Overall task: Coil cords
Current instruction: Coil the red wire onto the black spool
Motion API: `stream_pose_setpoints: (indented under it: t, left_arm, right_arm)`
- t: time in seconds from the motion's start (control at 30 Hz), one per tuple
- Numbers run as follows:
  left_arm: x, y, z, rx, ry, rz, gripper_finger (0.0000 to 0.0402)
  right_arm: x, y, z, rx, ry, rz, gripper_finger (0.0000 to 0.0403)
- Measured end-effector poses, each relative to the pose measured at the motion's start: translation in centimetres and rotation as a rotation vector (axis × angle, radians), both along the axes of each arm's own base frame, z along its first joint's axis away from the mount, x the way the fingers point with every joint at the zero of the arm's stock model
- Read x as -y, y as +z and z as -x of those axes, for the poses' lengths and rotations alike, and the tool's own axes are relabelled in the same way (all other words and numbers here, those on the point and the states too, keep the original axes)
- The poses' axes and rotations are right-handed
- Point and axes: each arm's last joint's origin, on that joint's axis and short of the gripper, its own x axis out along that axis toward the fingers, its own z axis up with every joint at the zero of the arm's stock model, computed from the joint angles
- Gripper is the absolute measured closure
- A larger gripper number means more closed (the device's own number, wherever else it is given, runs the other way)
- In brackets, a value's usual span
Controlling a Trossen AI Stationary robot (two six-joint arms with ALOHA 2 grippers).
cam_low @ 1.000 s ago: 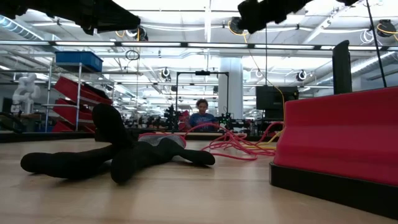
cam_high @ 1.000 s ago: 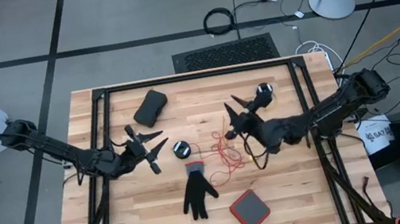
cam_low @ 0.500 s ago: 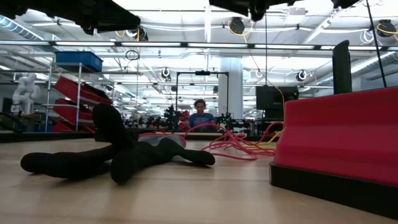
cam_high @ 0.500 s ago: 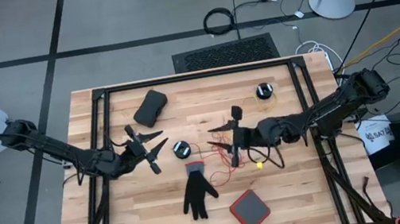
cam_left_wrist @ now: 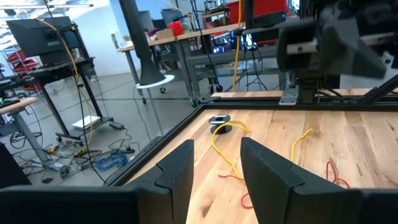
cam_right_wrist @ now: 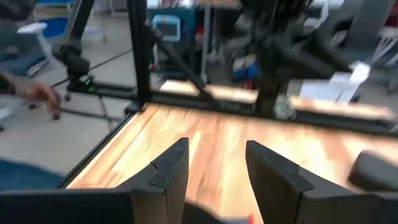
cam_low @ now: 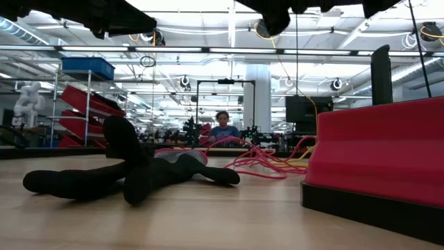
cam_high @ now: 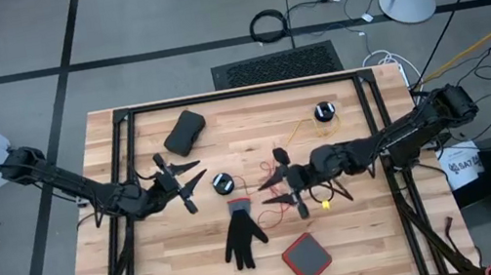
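Note:
Two thin cords lie mid-table. The yellow cord [cam_high: 296,131] runs from a black puck [cam_high: 323,111] at the far right and passes under my right arm; a yellow end [cam_high: 326,206] shows on the arm's near side. The red cord [cam_high: 269,175] lies in a loose tangle beside a second puck [cam_high: 222,183]. My right gripper [cam_high: 266,190] hovers open over that tangle, pointing toward the table's left, nothing between its fingers [cam_right_wrist: 174,168]. My left gripper [cam_high: 200,171] stands open left of the second puck, looking across at the yellow cord [cam_left_wrist: 222,152].
A black glove [cam_high: 242,237] lies near the front, with a grey-topped, red-edged square block [cam_high: 306,258] to its right. A black pouch [cam_high: 185,132] sits at the far left. Black frame rails [cam_high: 239,94] border the table. In the low view the glove [cam_low: 125,173] and block [cam_low: 374,153] stand in front.
My right gripper has swung from pointing toward the far-left corner to pointing at the table's left edge. It has rolled about its own axis and come a little toward the near edge, staying open. My left arm has kept still.

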Motion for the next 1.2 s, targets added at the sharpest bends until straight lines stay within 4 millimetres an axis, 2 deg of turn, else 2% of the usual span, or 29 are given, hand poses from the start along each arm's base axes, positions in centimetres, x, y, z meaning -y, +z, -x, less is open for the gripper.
stream_pose_setpoints:
  t: [0.53,0.67,0.83,1.0,1.2]
  left_arm:
    - [0.0,0.1,0.0,0.010,-0.001,0.005,0.0262]
    - [0.0,0.1,0.0,0.008,-0.001,0.004,0.0262]
    - [-0.1,0.5,0.0,0.054,-0.002,0.025,0.0262]
    - [-0.1,0.8,-0.2,0.058,-0.077,-0.016,0.0262]
    - [-0.6,0.7,-0.4,0.053,-0.056,-0.023,0.0262]
  right_arm:
    - [-0.1,-3.4,1.2,-0.382,-0.004,0.029,0.0257]
    - [0.2,-3.6,1.9,-0.447,-0.014,0.075,0.0257]
    - [1.2,-1.8,3.3,-0.407,-0.167,0.146,0.0257]
    - [1.8,1.4,4.9,-0.265,-0.257,0.200,0.0257]
    - [2.5,4.7,6.7,-0.083,-0.340,0.222,0.0257]
